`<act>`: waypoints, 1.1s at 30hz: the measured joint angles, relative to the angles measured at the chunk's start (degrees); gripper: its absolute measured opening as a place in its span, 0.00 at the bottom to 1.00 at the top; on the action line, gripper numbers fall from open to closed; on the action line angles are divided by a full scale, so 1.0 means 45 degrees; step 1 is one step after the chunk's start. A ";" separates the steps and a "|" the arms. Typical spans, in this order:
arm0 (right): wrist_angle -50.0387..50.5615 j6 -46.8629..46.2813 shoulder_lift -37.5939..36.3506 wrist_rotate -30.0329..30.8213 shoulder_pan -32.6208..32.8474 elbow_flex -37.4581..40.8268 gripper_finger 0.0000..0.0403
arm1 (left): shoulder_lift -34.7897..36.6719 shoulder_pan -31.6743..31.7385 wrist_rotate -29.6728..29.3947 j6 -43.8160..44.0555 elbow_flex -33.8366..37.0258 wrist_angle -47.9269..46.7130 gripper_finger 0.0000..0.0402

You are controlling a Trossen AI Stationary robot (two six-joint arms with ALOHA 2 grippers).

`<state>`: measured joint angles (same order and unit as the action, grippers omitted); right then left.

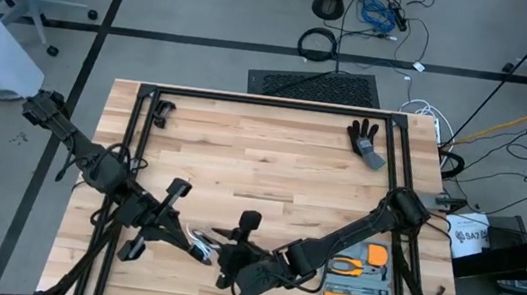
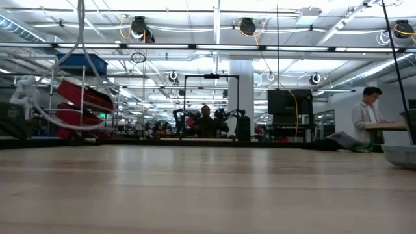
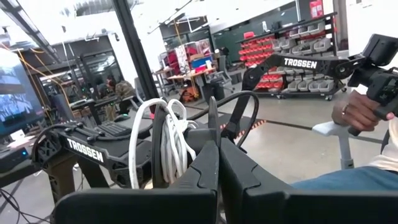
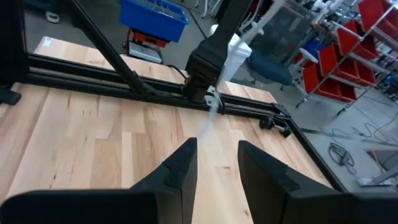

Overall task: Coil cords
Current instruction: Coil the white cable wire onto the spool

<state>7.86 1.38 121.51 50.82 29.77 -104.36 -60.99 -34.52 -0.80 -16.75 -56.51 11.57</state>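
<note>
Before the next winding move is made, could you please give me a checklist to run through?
1. Left gripper shut beside the round black reel wound with thin white cord: ok.
2. Left gripper actually pinching the reel: cannot tell.
3. Right gripper open above the pale wooden table: ok.
4. Cord strand lying inside the right gripper's gap: cannot tell.
5. Black glove and orange tool tray apart from both grippers: ok.

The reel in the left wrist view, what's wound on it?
White cord loops around the black reel, beside the shut left gripper. The reel's far side and pale centre are hidden.
</note>
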 joint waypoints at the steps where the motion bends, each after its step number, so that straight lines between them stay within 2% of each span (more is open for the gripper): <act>1: 0.0001 -0.0030 0.0000 -0.0049 -0.0022 0.0000 0.26 | 0.0000 0.0000 0.0000 0.0001 0.0000 -0.0010 0.00; 6: -0.0099 -0.0067 -0.0005 -0.0077 -0.0110 0.0000 0.26 | 0.0000 0.0000 0.0000 0.0019 0.0000 -0.0009 0.00; 10: -0.0361 -0.0041 -0.0005 -0.0655 -0.0220 0.0000 0.26 | -0.0005 0.0000 0.0000 0.0019 0.0000 -0.0011 0.00; 23: -0.0856 0.0181 0.0021 -0.0654 -0.0457 0.0000 0.26 | -0.0005 0.0000 0.0005 0.0001 0.0000 -0.0009 0.00; 33: -0.0852 0.0054 0.0034 -0.0916 -0.0668 0.0000 0.09 | -0.0010 0.0000 0.0005 0.0000 0.0000 -0.0009 0.00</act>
<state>4.03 1.63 121.67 46.70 26.76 -104.36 -61.04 -34.52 -0.78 -16.75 -56.51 11.53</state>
